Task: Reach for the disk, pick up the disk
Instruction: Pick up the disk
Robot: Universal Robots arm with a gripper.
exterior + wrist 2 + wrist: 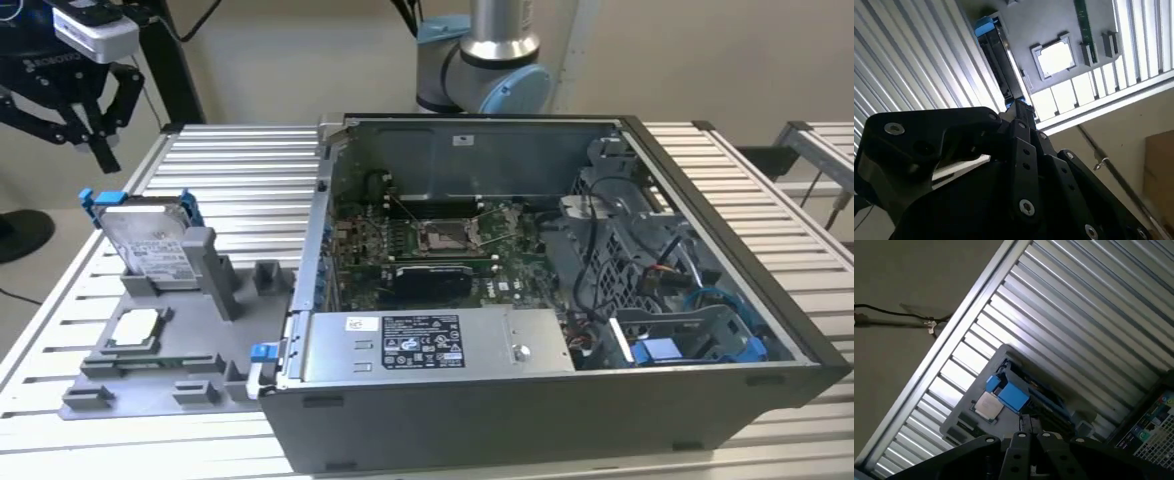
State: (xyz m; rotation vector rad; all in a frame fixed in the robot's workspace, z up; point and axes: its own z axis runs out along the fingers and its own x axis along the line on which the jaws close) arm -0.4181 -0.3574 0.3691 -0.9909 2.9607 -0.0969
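Gripper [83,140]: its black linkage fronts both wrist views; hangs above the disk, apart; opening cannot be told.
Disk [144,240]: on edge in grey holder [200,350], below, slightly toward the exterior view's right.

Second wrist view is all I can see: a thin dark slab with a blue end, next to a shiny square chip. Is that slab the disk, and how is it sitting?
Observer: Yes, that is it. In the exterior view the disk stands on its edge in a grey holder, with its labelled flat face showing.
Operator: Is the gripper touching it?
Observer: No. In the exterior view the gripper hangs above the disk, a little toward the exterior view's left, with open air between them.
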